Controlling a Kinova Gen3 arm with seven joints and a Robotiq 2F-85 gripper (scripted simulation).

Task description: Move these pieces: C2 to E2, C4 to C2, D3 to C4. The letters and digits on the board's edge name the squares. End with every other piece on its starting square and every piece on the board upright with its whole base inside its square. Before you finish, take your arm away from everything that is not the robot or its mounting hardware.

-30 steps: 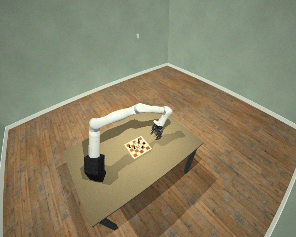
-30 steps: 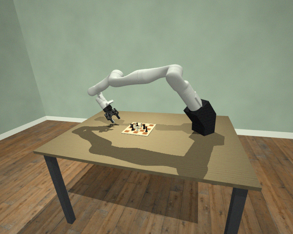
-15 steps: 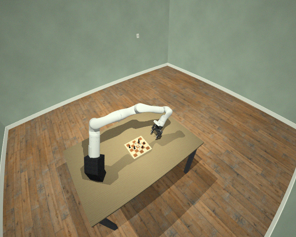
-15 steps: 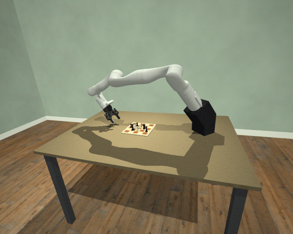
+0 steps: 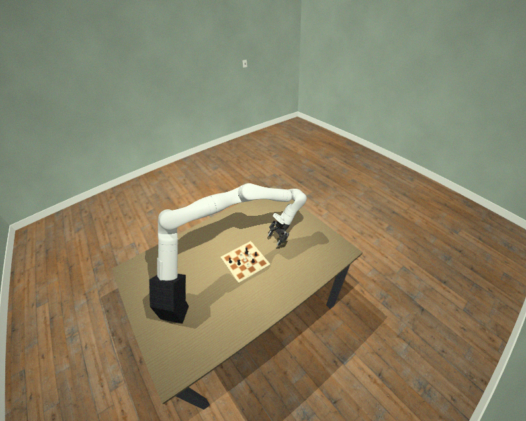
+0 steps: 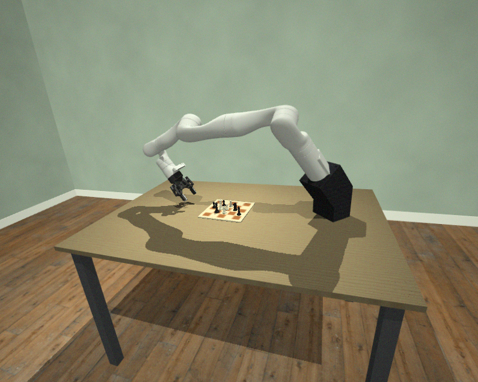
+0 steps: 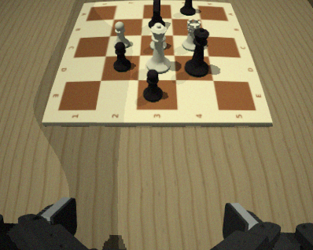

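The small chessboard (image 7: 95, 96) (image 5: 249, 274) (image 6: 208, 215) lies flat on the table. In the wrist view row E is nearest and the columns run 1 to 5 from left to right. A white pawn (image 7: 120, 33) stands on C2. A white piece (image 7: 191, 35) stands on C4. A tall white piece (image 7: 158, 51) stands on D3. Square E2 (image 7: 117, 96) is bare. My gripper (image 7: 149, 218) (image 5: 278, 238) (image 6: 184, 192) is open and empty. It hangs low over the table, off the board on its row E side.
Black pieces stand on E3 (image 7: 152, 86), D2 (image 7: 121, 57), D4 (image 7: 197, 53), B3 (image 7: 156, 12) and A4 (image 7: 188, 1), close around the white ones. The arm's black base (image 5: 167, 298) (image 6: 329, 193) stands on the table beyond the board's far side.
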